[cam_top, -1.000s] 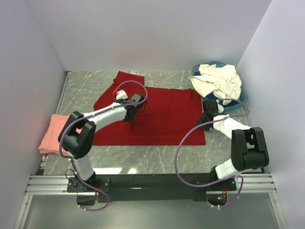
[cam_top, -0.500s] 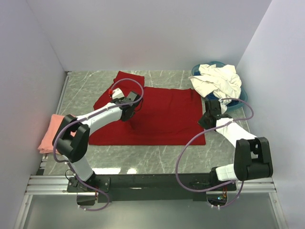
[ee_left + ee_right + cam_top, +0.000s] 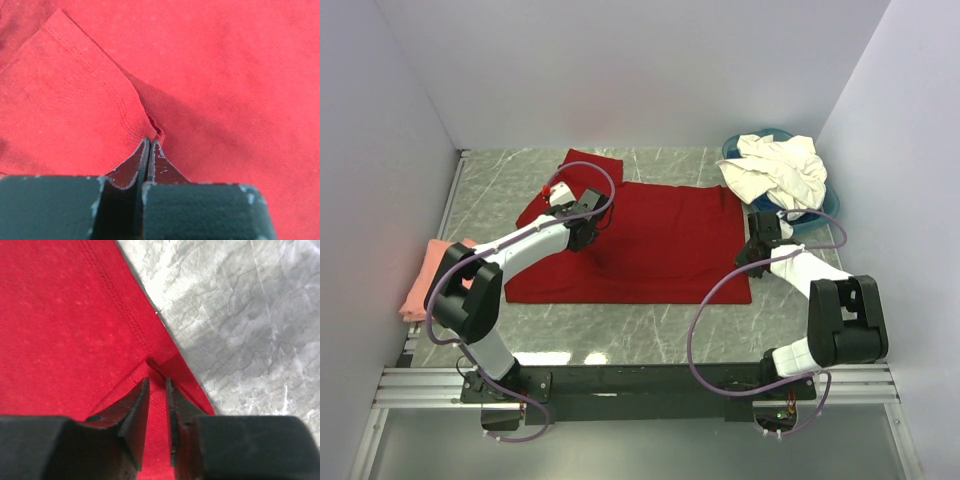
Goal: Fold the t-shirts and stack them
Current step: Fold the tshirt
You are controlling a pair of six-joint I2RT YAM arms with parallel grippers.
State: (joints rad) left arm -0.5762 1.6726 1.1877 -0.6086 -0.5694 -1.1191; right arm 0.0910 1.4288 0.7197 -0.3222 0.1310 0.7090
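The deep red t-shirt (image 3: 660,240) lies spread on the marble table. My left gripper (image 3: 582,226) is over its left part near the sleeve. In the left wrist view it (image 3: 150,142) is shut, pinching a raised fold of the red cloth (image 3: 90,100). My right gripper (image 3: 757,247) is at the shirt's right edge. In the right wrist view it (image 3: 157,382) has its jaws narrowly apart around a small ridge of the red hem (image 3: 75,315). The salmon-pink t-shirt (image 3: 424,282) lies at the far left. The cream-white t-shirts (image 3: 775,168) are piled at the back right.
The cream shirts sit in a round blue basin (image 3: 732,146) in the back right corner. Grey walls close in the table on three sides. Bare marble (image 3: 250,315) shows right of the red shirt's edge, and a strip of marble (image 3: 620,335) lies in front of the shirt.
My left gripper has moved left and a little back across the red shirt, pulling the pinched cloth with it. My right gripper has shifted only slightly at the shirt's right edge.
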